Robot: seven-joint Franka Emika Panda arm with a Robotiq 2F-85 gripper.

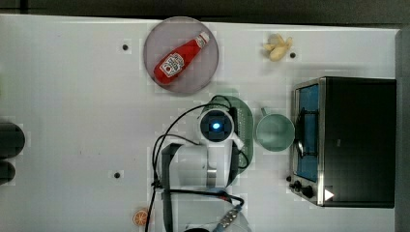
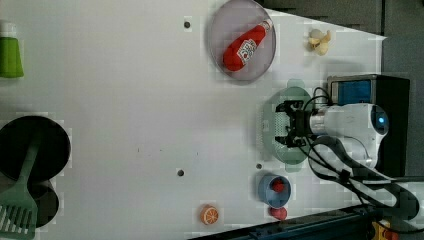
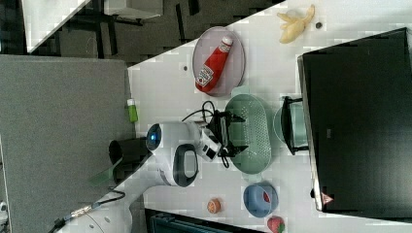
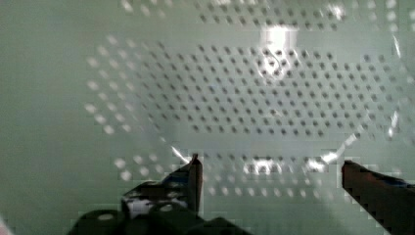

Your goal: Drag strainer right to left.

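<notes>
The claw (image 2: 286, 129) hangs wide open and empty inside the strainer (image 2: 274, 106), likely so a finger can push its wall. The strainer sits right of centre in the left view, on the white surface (image 2: 125, 100). In the top view the arm hides most of it.

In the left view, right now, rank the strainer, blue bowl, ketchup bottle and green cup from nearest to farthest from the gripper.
1. Strainer: directly under the open gripper.
2. Green cup: just past the strainer, partly hidden by the arm.
3. Blue bowl: below the strainer in the left view.
4. Ketchup bottle: on the plate, upper middle.
</notes>
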